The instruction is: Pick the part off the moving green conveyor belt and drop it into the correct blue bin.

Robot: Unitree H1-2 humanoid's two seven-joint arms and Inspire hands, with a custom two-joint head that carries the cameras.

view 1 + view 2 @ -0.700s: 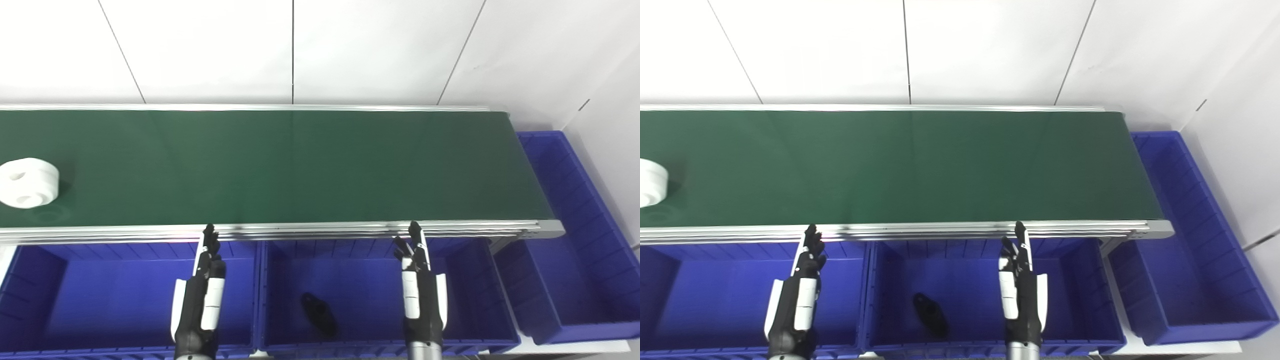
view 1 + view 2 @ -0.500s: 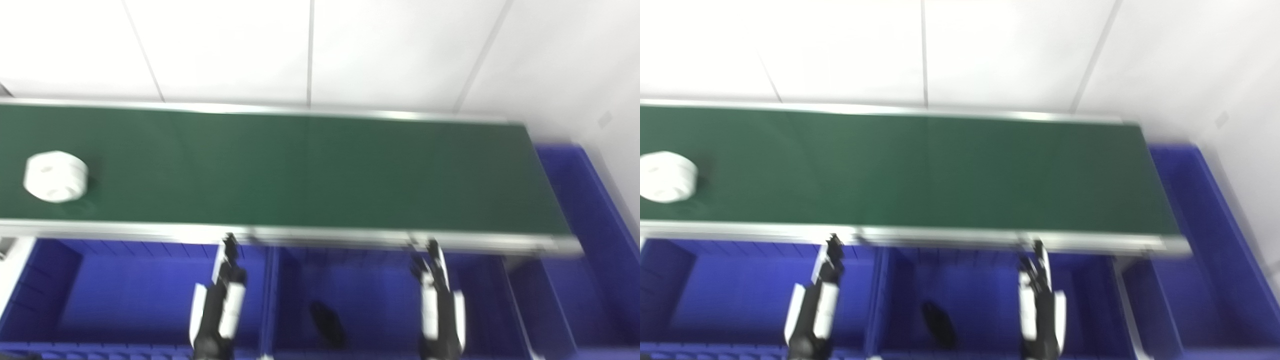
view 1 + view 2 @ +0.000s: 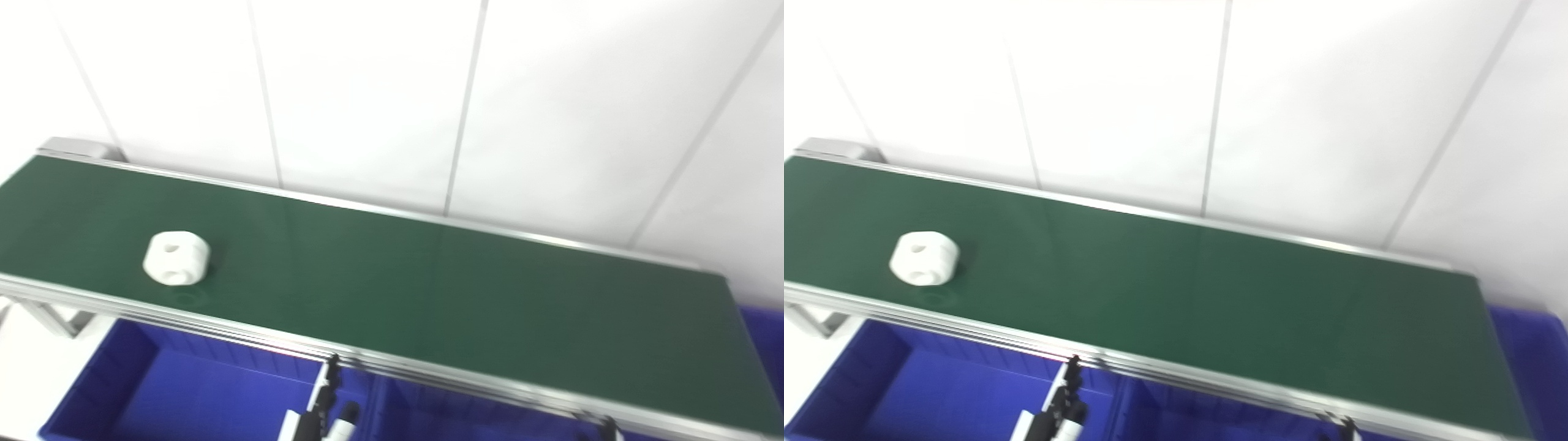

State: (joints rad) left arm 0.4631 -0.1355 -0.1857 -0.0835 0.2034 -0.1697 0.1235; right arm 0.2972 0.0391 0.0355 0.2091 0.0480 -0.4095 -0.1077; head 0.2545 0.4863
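- A white part [image 3: 177,258], round with holes in it, lies on the green conveyor belt [image 3: 429,288] near its left end, close to the front rail.
- The belt runs slantwise across both views, with a white panelled wall [image 3: 367,92] behind it.
- Blue bins [image 3: 184,398] stand below the belt's front edge.
- The left robot hand [image 3: 1059,416] pokes up from the bottom edge over a bin, just below the rail, holding nothing; how far its fingers are spread cannot be told.
- Only the fingertips of the right robot hand [image 3: 1344,429] show at the bottom edge; its state cannot be told.
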